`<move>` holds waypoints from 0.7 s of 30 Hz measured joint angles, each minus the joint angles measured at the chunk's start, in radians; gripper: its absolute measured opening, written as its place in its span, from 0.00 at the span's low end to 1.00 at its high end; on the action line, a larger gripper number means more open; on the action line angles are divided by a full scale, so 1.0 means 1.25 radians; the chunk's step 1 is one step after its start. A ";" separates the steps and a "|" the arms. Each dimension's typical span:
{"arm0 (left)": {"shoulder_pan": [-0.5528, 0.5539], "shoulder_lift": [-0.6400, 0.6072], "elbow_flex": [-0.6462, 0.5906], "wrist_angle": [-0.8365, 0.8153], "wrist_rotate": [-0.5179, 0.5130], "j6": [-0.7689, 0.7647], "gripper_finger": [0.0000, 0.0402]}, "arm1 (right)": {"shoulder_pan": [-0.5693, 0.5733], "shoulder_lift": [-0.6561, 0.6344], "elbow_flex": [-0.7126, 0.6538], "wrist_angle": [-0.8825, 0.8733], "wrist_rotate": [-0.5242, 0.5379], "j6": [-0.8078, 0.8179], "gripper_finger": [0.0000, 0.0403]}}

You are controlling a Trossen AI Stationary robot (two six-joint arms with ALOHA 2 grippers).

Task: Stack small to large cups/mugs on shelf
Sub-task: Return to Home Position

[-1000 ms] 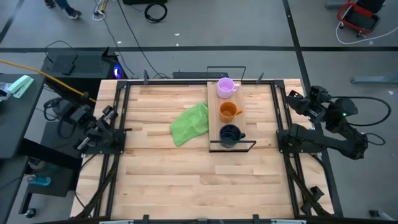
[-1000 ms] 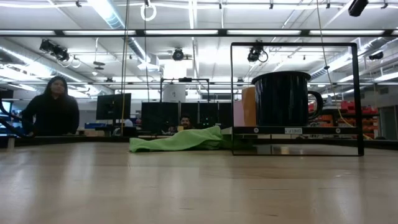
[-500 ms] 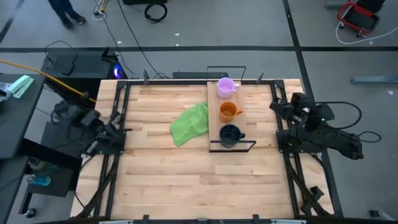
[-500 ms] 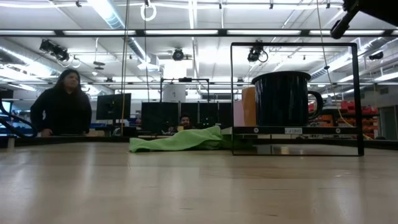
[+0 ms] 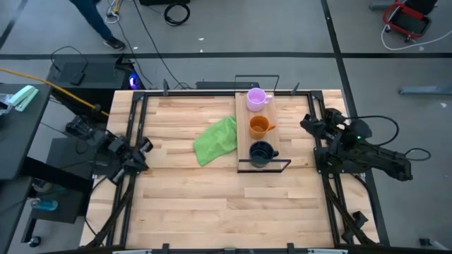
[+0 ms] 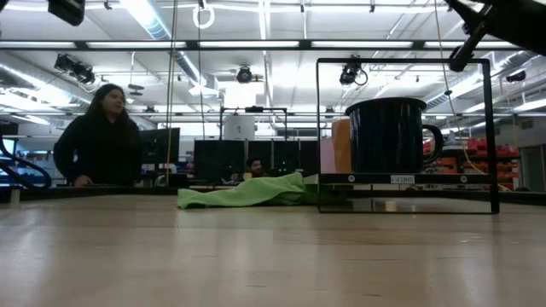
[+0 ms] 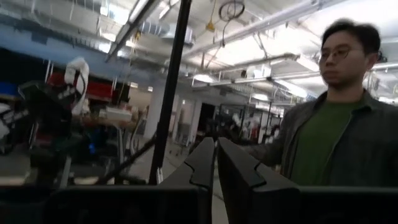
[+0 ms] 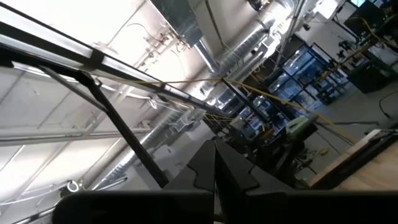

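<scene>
Low view:
- navy mug [image 6: 388, 136] is hiding most of the orange mug [image 6: 341, 145]
- purple mug [image 6: 326, 158] is showing only as a pale sliver
- green cloth [image 6: 243, 192] is covering all but the head of a far seated person [image 6: 253, 167]
- right arm [image 6: 512, 13] is running off the top edge

High view:
- walking person [image 5: 99, 21] is being cut off by the far edge

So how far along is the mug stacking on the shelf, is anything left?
Done: the purple mug, orange mug and dark mug stand in a row on the shelf, beside the green cloth. In hand: nothing; the left gripper and right gripper are at the table's side edges, fingers shut and empty. Left: seemingly only parking the arms.
</scene>
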 joint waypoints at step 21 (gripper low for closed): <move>0.000 0.002 -0.117 0.050 -0.013 0.028 0.07 | 0.000 0.001 -0.099 0.061 0.006 -0.003 0.03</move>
